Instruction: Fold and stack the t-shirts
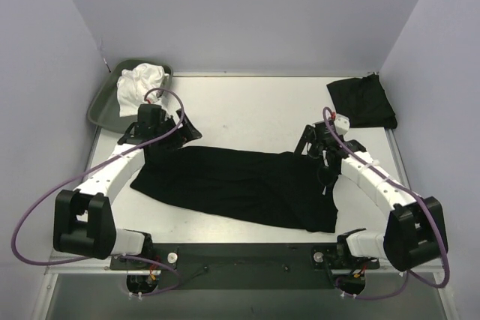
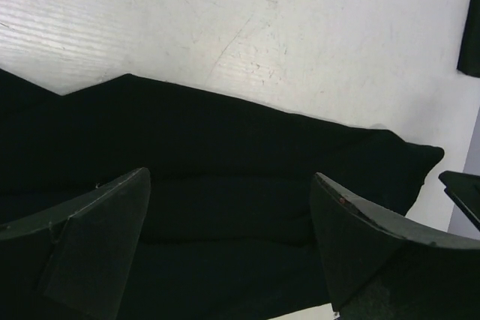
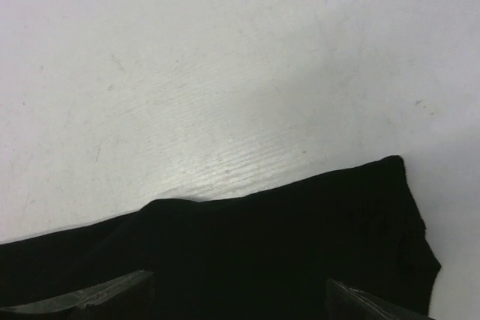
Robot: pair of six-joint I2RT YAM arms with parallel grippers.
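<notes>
Left gripper (image 2: 229,177): we see its fingers spread wide, holding nothing, low over the left end of the long black shirt (image 1: 240,185).
Right gripper (image 3: 238,281): we see it spread wide too, and empty, over the same shirt's right end.
Long black shirt: lies as a flat band across the middle of the table (image 1: 255,106), running from one gripper to the other.
Second black shirt (image 1: 362,103): folded at the far right corner, well apart.
Tray (image 1: 101,110): far left corner, with a crumpled white cloth (image 1: 139,84) inside.
</notes>
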